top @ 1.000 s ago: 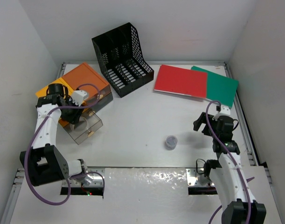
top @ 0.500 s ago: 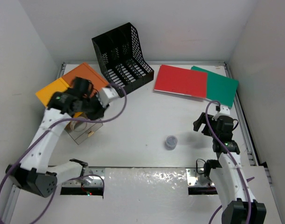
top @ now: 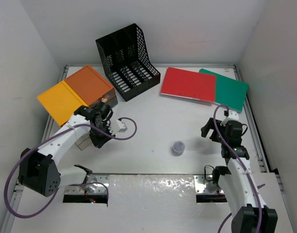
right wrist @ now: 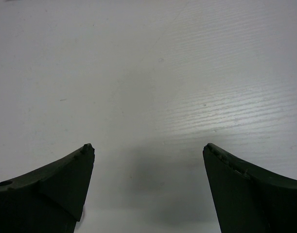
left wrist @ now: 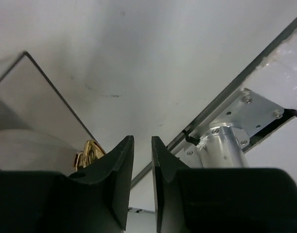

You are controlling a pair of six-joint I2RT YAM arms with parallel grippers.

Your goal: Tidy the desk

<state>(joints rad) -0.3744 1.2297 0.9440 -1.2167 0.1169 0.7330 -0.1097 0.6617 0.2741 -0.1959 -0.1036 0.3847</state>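
Observation:
The white desk [top: 153, 121] carries an orange-yellow box [top: 73, 94] at the left. A clear drawer [top: 81, 141] lies in front of the box, partly hidden by my left arm. My left gripper [top: 98, 140] points almost straight down beside the drawer. In the left wrist view its jaws [left wrist: 142, 138] stand almost together with nothing between them. The drawer wall [left wrist: 39, 109] and a gold clip [left wrist: 90, 151] show to their left. My right gripper [top: 210, 130] hangs open and empty over bare desk [right wrist: 148, 73]; its tips [right wrist: 148, 148] are wide apart.
A black mesh file rack [top: 129, 60] stands at the back. Red [top: 188, 83] and green [top: 232, 89] folders lie at the back right. A small grey round cap [top: 178, 147] sits near the middle front. A metal rail and bracket [left wrist: 235, 116] run along the near edge.
My left arm has swung from over the orange box and drawer down toward the near edge, uncovering the box top. The right arm has not moved.

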